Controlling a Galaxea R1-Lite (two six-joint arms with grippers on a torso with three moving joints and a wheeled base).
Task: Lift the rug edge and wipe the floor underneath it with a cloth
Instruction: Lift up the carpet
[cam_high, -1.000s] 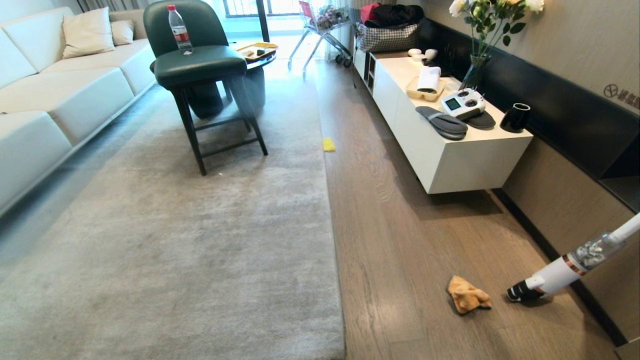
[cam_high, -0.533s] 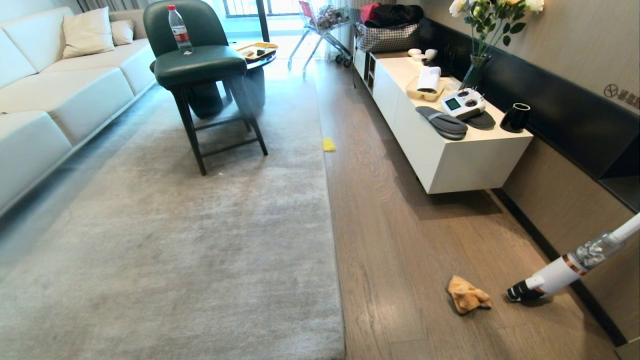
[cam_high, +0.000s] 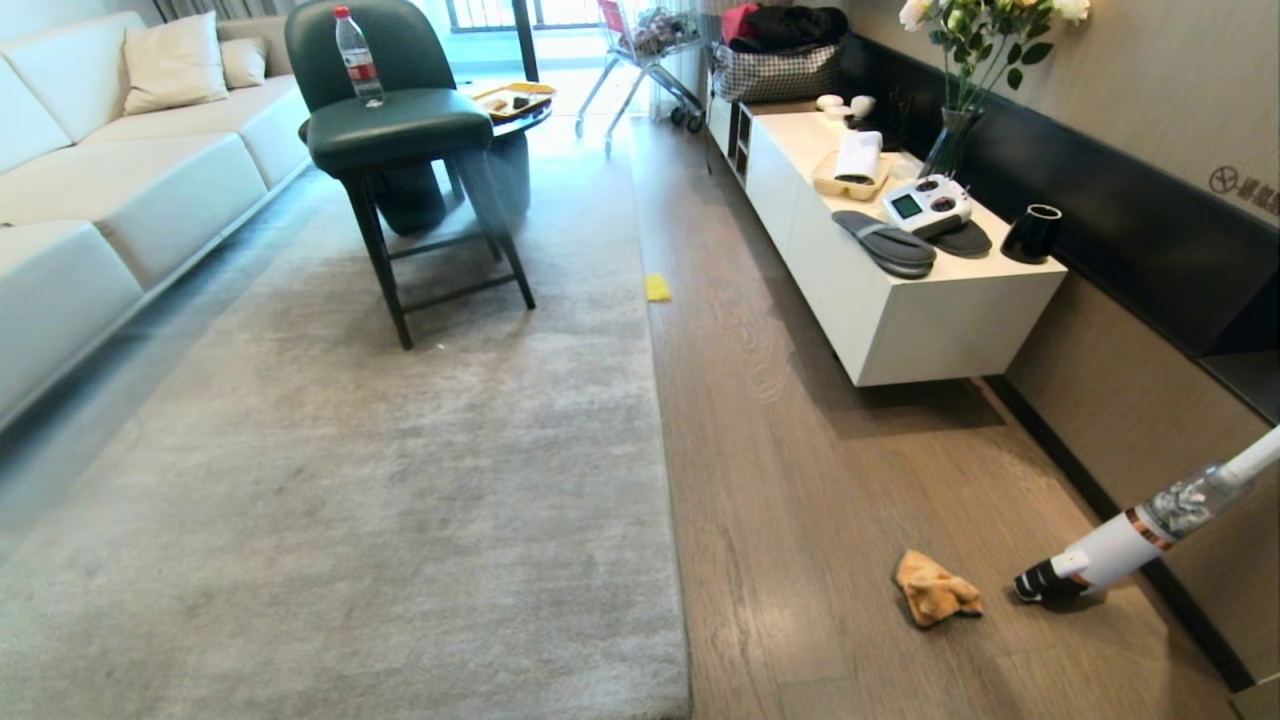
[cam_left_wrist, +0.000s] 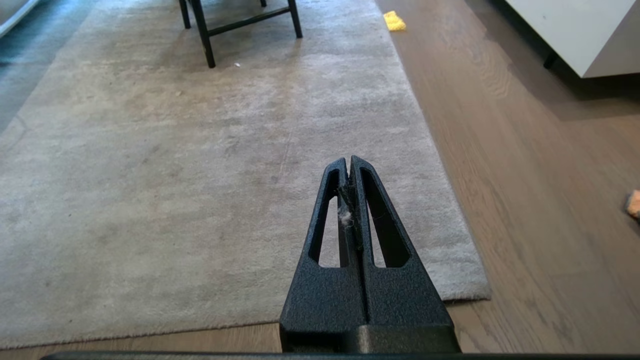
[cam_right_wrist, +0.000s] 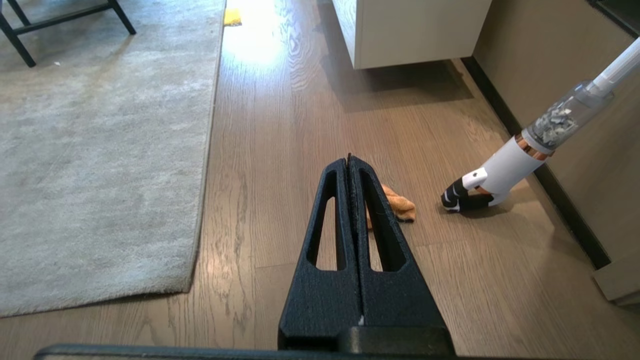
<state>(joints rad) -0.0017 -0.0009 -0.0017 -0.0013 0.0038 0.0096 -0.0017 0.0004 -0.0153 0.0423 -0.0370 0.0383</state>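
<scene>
The floor (cam_high: 800, 480) carries the rug (cam_high: 400, 450), lying flat below the clenched, empty left gripper (cam_left_wrist: 349, 161), while the small cloth (cam_right_wrist: 400, 205) lies crumpled on bare planks below the clenched, empty right gripper (cam_right_wrist: 349, 159).

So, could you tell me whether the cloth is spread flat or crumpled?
Crumpled: the cloth lies bunched in a lump on the floor, untouched by either gripper.

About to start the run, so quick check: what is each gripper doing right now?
Left gripper: shut, holding nothing, above the rug.
Right gripper: shut, holding nothing; the cloth lies on the floor.
</scene>
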